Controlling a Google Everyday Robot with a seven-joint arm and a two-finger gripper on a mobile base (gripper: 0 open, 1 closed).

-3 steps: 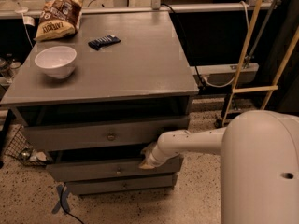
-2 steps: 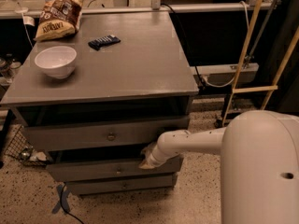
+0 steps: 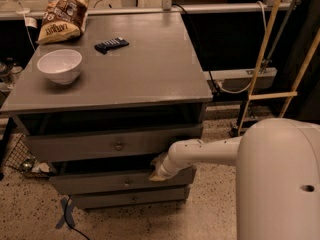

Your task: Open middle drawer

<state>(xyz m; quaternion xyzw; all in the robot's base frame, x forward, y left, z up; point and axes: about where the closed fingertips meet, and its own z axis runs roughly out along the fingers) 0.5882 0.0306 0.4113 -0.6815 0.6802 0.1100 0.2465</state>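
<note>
- Middle drawer (image 3: 95,183): second front down, partly out; probably rigid wood that slides stiffly.
- Gripper (image 3: 157,170): at the drawer's upper edge near its right corner; whether it is clamping, I cannot tell.
- Knob (image 3: 126,182): small, at the front's centre, likely the alternative hold.

Three grey drawers: top drawer (image 3: 119,145), middle drawer (image 3: 125,182), bottom drawer (image 3: 132,199). On the surface (image 3: 150,59): one white bowl (image 3: 59,65), one chip bag (image 3: 62,19), one small dark packet (image 3: 111,45). One gripper (image 3: 159,170), at the middle drawer's top-right edge.

bench (image 3: 150,64) and middle drawer (image 3: 95,183): grey painted wood, dull sheen. claw (image 3: 159,170) at drawer's top right edge, pale smooth plastic. bowl (image 3: 59,65) glossy white.
</note>
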